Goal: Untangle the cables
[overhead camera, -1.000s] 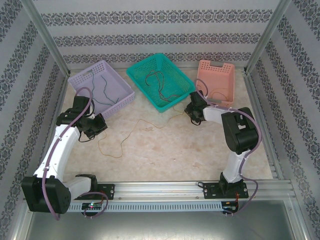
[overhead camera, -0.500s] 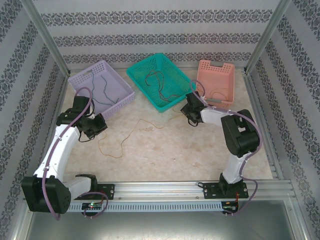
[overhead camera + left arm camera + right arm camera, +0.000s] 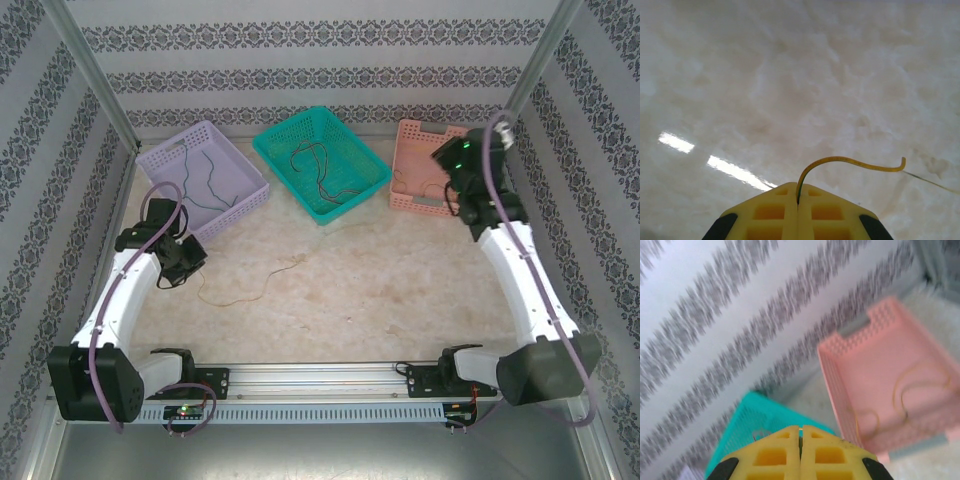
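Left tool [image 3: 798, 194] is pinching the yellow cable [image 3: 850, 161] low over the bench [image 3: 790, 75], and the cable trails right. Dark cable [image 3: 207, 180] sits in the lilac basket [image 3: 240, 208], tangled cables [image 3: 315, 160] in the teal basket [image 3: 285, 185], a yellow loop [image 3: 895, 390] in the pink basket [image 3: 830, 370]. Right tool [image 3: 800, 434] is pressed together on the yellow cable, high above.

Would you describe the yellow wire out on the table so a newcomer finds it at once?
Start at the teal plastic mesh basket in the middle of the back row, then look in front of it on the pale marbled table. A thin orange-yellow wire snakes across it, one end pinched in the shut left end effector. The other wires lie inside baskets; this one does not.
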Motion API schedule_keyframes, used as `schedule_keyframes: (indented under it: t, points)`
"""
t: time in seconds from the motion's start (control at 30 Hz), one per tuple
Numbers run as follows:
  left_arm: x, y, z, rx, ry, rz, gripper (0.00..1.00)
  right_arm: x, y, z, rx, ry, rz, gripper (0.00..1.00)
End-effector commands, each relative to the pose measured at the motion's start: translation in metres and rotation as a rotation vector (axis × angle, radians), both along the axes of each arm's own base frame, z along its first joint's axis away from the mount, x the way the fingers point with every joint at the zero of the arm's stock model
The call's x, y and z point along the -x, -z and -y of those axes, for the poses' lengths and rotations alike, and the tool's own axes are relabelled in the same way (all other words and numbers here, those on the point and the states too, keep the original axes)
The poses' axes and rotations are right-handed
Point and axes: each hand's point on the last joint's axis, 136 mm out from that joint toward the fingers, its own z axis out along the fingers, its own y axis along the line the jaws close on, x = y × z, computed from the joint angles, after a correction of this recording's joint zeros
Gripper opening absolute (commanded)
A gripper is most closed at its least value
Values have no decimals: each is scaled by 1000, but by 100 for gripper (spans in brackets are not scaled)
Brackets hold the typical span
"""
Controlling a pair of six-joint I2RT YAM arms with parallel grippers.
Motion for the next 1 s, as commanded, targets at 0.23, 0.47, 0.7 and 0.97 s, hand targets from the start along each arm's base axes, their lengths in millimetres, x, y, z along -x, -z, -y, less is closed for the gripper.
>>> schedule_keyframes:
  t: [0.23,0.47,0.7,0.97]
  points:
    - [2,19,-21,0,-177,-12,0,29,-160,41,96,21,324,0]
    - [-6,3,28,173,-50,66,0,28,-221,31,125,-70,484,0]
    - [-39,-106,129,352,191,386,0,-25,-179,21,123,-174,342,0]
    - [-49,-287,179,504,363,848,0,-86,-2,45,123,-123,-72,0]
